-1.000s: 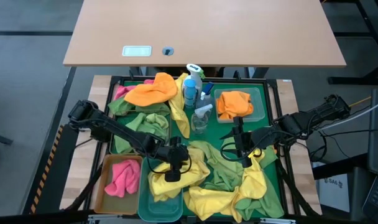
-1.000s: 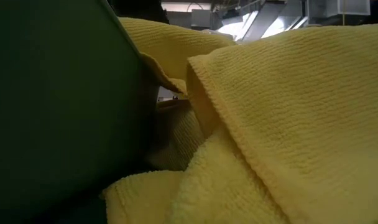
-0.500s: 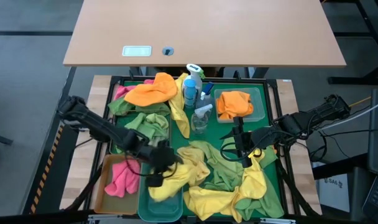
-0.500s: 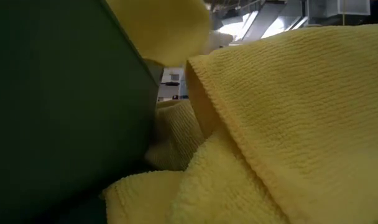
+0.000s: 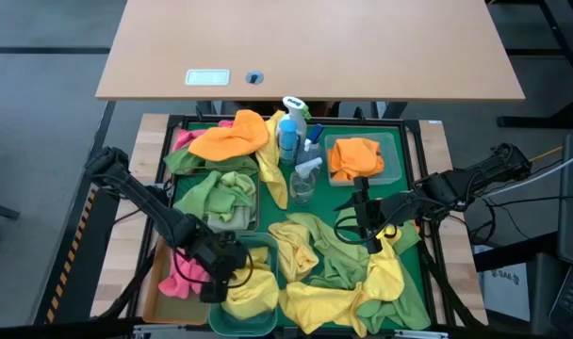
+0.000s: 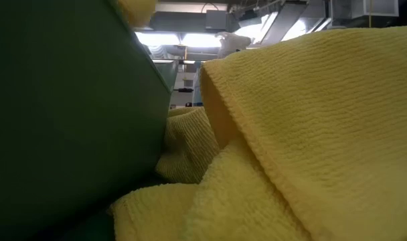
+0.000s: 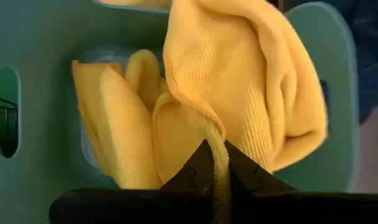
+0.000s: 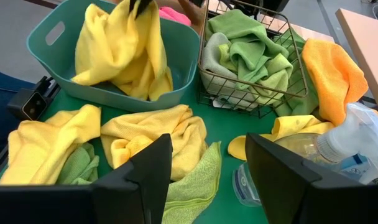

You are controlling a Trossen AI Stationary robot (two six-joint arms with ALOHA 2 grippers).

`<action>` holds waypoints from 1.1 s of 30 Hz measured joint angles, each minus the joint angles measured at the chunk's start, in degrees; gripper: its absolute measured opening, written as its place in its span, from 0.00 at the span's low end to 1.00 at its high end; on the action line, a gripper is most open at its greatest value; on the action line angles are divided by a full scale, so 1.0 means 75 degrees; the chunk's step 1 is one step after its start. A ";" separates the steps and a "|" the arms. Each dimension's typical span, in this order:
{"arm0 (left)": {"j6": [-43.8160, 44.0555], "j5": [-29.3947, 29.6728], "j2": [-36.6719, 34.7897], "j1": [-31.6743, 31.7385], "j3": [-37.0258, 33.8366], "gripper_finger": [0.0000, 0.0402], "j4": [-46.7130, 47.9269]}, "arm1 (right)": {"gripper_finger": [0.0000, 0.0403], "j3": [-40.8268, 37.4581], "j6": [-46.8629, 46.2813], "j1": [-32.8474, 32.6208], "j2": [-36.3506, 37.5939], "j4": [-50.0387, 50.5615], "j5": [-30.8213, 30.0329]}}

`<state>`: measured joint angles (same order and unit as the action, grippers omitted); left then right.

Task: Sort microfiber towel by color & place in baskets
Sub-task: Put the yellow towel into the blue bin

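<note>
Now lowering a yellow towel point(image 7: 239, 93) into the teal basket point(image 5: 258, 315), left gripper point(image 7: 214, 163) clamped on its edge right over the basket. Next: parting the jaws, then lifting clear. Right gripper point(image 8: 207, 168) waiting beyond the basket, jaws apart.

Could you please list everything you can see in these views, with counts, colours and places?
Teal basket: one, near left corner of the tray, holding yellow towels.
Amber basket: one, left of it, holding a pink towel.
Wire-mesh basket: one, holding green towels.
Clear basket: one, far right, holding an orange towel.
Loose towels: yellow and green, heaped on the green tray; one orange, far left.
Spray bottles: clear and blue, tray centre.
Left gripper: jaws shut on a yellow towel over the teal basket.
Right gripper: jaws open, above the heap.
</note>
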<state>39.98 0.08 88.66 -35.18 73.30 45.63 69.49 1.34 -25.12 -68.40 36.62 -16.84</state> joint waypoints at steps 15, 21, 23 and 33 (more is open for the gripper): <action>0.0165 0.0032 0.1297 0.0362 0.0000 0.04 0.0056 | 0.50 0.0000 0.0001 0.0000 0.0000 -0.0003 0.0000; 0.0835 -0.0078 0.1297 0.0591 0.0000 0.18 0.0061 | 0.50 0.0000 -0.0002 0.0002 0.0000 -0.0003 0.0000; 0.0852 -0.0458 0.1297 0.0664 0.0000 0.23 0.0061 | 0.50 0.0000 0.0000 0.0003 0.0000 -0.0004 0.0000; 0.0817 -0.2145 0.1207 0.0956 -0.0009 0.33 0.0081 | 0.50 0.0000 -0.0001 0.0000 0.0000 -0.0003 0.0002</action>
<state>46.11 -16.01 97.72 -28.01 73.23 46.23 69.49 1.33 -25.12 -68.40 36.60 -16.83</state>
